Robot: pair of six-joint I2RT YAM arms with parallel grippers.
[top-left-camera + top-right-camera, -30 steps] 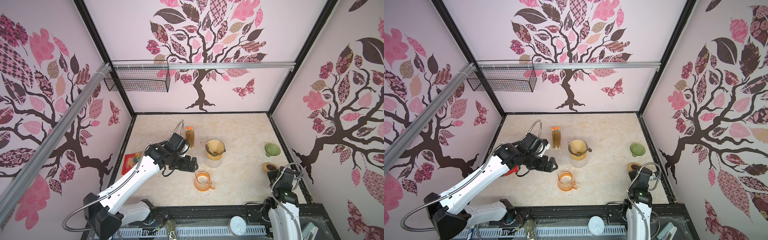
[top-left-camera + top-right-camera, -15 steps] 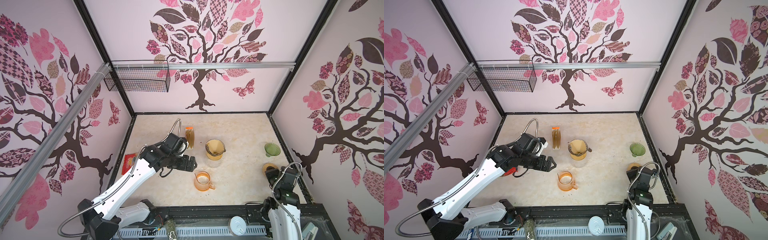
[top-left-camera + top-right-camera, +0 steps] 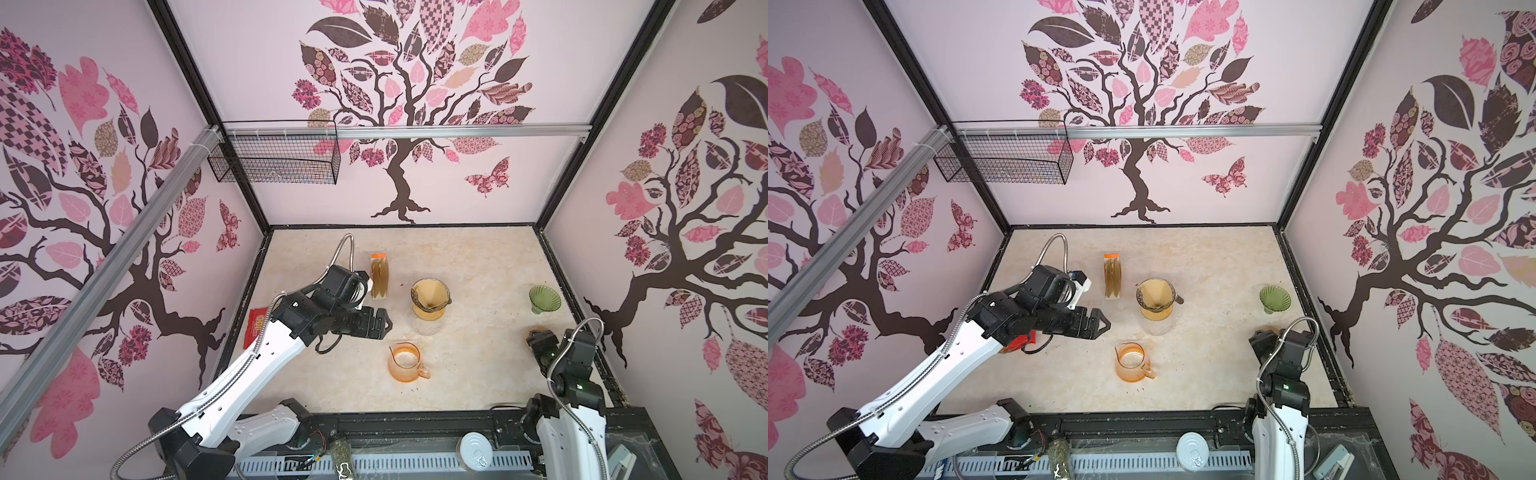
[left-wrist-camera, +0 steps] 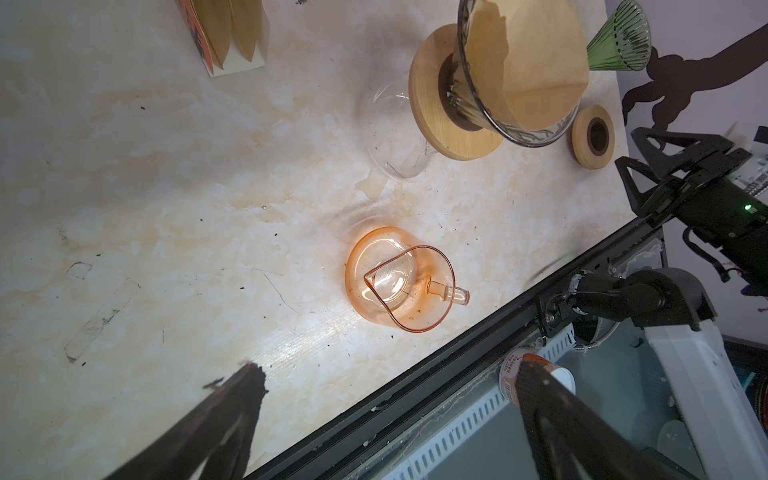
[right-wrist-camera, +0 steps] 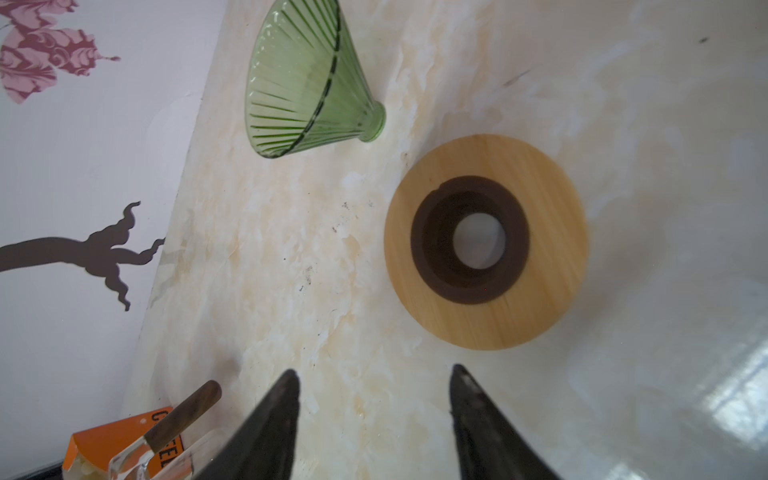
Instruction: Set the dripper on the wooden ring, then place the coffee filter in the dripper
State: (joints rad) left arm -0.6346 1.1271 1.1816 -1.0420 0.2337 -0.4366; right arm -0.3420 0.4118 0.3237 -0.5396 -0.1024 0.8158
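Note:
The brown paper coffee filter (image 3: pixel 428 291) (image 4: pixel 536 62) sits inside a clear glass dripper (image 4: pixel 490 112) on a wooden collar (image 4: pixel 432 104), on top of a clear carafe (image 3: pixel 426 326) mid-table. My left gripper (image 3: pixel 384 324) (image 4: pixel 390 368) hovers open and empty to the left of the carafe, above the orange pitcher. My right gripper (image 3: pixel 538 338) (image 5: pixel 374 371) is open and empty at the right edge, just short of a loose wooden ring (image 5: pixel 552 249). A green ribbed glass dripper (image 3: pixel 544 297) (image 5: pixel 299 79) stands beyond the ring.
An orange glass pitcher (image 3: pixel 405 361) (image 4: pixel 399 286) stands near the front. A box of spare filters (image 3: pixel 380 276) stands behind the left gripper. A red packet (image 3: pixel 257 326) lies by the left wall. A wire basket (image 3: pixel 274 158) hangs at the back left.
The right gripper's jaws have opened and it has edged toward the wooden ring. The left arm has shifted slightly, its gripper staying open near the same spot.

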